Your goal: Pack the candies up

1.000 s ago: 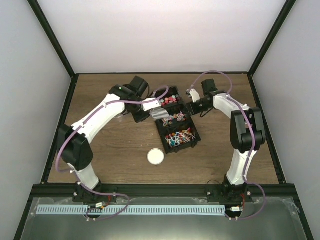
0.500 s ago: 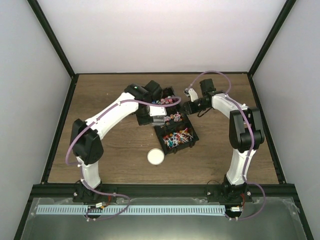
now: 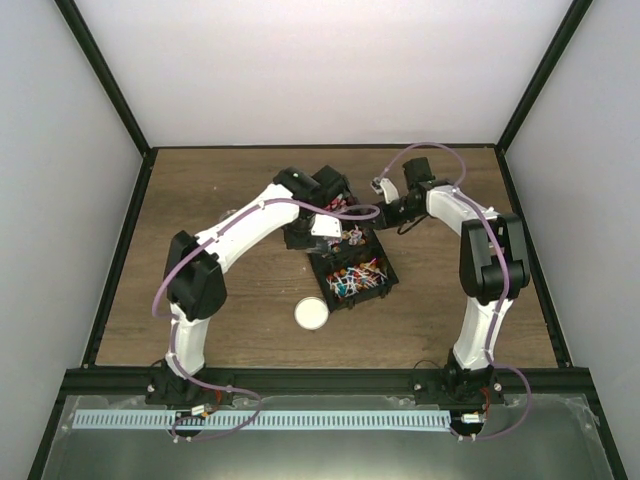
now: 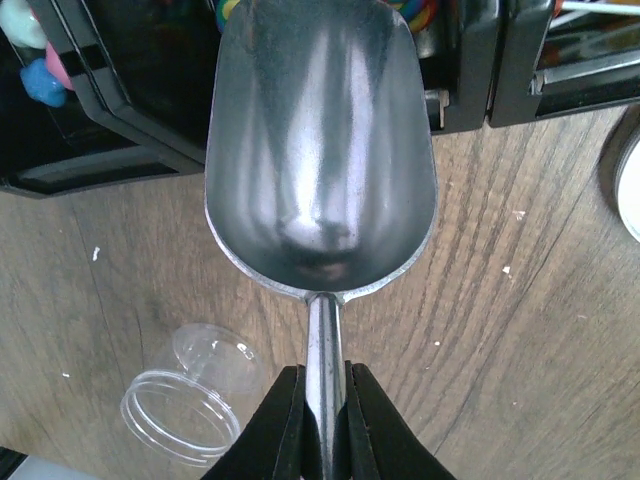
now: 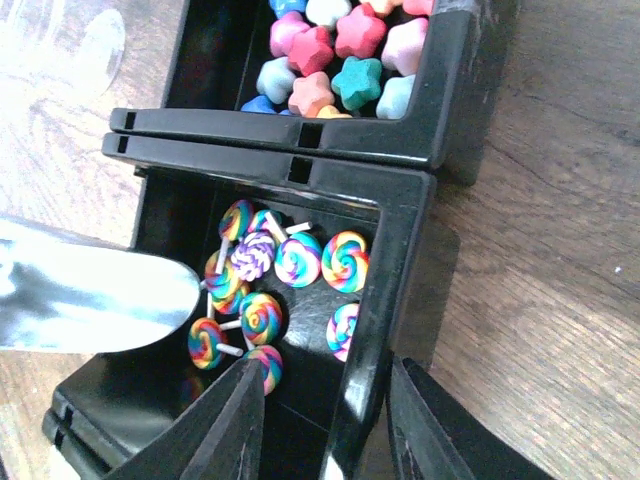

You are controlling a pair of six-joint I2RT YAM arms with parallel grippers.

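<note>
A black tray [image 3: 385, 262] with three compartments holds the candies: stars [image 5: 340, 50], swirl lollipops [image 5: 270, 270] and thin stick sweets [image 3: 355, 278]. My left gripper [image 4: 325, 420] is shut on the handle of an empty metal scoop [image 4: 320, 150]. The scoop's tip reaches over the lollipop compartment, as the right wrist view [image 5: 90, 300] shows. My right gripper [image 5: 330, 400] is open and straddles the tray's side wall [image 5: 390, 270], one finger inside, one outside. A small clear jar [image 4: 190, 400] stands upright to the left of the scoop handle.
A round white lid [image 3: 312, 314] lies on the wooden table in front of the tray, and its edge shows in the left wrist view [image 4: 630, 190]. Both arms crowd the tray from left and right. Black frame rails border the table.
My left arm has swung right, keeping the scoop over the lollipop compartment. The right gripper stays at the tray's far right wall. The tray has shifted slightly.
</note>
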